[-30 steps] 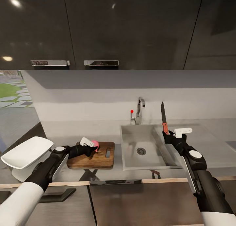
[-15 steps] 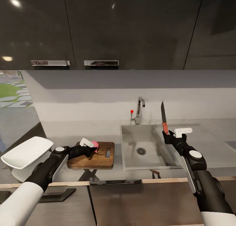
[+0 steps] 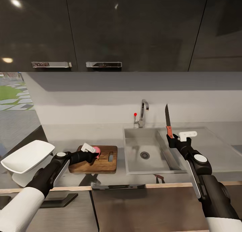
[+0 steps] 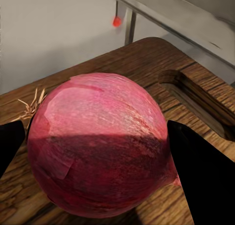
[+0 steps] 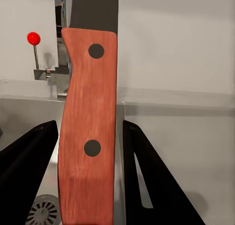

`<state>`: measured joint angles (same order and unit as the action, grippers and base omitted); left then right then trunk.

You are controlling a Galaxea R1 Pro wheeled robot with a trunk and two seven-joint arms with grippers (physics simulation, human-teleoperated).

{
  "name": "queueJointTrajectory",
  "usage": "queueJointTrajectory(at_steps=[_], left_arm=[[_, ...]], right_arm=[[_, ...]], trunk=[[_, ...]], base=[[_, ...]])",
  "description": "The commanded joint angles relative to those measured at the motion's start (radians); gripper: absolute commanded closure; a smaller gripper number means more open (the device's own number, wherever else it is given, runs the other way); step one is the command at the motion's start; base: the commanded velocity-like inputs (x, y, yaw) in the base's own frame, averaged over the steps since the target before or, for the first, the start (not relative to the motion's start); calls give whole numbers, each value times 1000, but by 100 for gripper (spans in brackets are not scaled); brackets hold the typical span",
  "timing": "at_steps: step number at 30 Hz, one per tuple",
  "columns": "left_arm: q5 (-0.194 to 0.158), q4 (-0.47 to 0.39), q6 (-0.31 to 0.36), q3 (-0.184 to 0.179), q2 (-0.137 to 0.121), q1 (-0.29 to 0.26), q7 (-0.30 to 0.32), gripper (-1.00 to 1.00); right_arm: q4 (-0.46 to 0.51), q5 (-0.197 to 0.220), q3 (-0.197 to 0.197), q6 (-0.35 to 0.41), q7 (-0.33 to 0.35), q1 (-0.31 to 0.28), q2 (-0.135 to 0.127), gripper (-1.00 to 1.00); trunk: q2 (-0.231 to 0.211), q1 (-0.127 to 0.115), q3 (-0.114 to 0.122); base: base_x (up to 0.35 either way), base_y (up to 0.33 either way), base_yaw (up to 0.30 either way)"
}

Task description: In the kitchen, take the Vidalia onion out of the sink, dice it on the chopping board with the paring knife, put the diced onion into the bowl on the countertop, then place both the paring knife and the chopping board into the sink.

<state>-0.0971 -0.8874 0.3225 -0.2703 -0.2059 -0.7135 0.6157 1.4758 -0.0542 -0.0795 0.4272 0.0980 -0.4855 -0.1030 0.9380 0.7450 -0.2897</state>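
Note:
The pink-red Vidalia onion (image 3: 97,150) (image 4: 98,146) is at the left part of the brown chopping board (image 3: 101,162) (image 4: 196,83). My left gripper (image 3: 93,152) (image 4: 100,156) is shut on it, with a dark finger (image 4: 203,178) on each side. I cannot tell whether the onion touches the wood. The paring knife (image 3: 167,121) stands blade-up over the right side of the sink (image 3: 134,137). My right gripper (image 3: 171,140) (image 5: 90,151) is shut on its red-orange handle (image 5: 88,132). The white bowl (image 3: 28,156) sits at the far left on the countertop (image 3: 67,134).
A chrome tap (image 3: 144,112) with a red knob (image 3: 135,114) stands behind the sink, whose drain (image 3: 145,155) is bare. Dark wall cabinets (image 3: 121,30) hang overhead. The countertop's wood front edge (image 3: 168,185) runs across in front of me.
My left gripper has lowered the onion slightly toward the chopping board. The right arm and the knife have stayed still.

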Motion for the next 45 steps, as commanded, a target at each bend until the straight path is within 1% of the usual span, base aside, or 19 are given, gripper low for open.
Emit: queueJointTrajectory(at_steps=[1,11,24,32,45], left_arm=[[-10,-1,9,-3,-1,-1,-1,100],[-10,-2,9,-3,-7,-1,-1,100],[-10,-3,9,-3,-7,-1,-1,100],[-10,-4,9,-3,-7,-1,-1,100],[-10,0,7,-3,-8,-1,-2,100]], right_arm=[[1,-6,-1,5,8,-1,0,100],[1,-6,-2,5,8,-1,0,100],[1,-6,-2,5,8,-1,0,100],[1,-6,-2,5,8,-1,0,100],[1,-6,-1,5,8,-1,0,100]], trunk=[[1,0,-1],[1,0,-1],[1,0,-1],[1,0,-1],[1,0,-1]], base=[[0,0,0],[0,25,0],[0,4,0],[-126,0,0],[-6,0,0]])
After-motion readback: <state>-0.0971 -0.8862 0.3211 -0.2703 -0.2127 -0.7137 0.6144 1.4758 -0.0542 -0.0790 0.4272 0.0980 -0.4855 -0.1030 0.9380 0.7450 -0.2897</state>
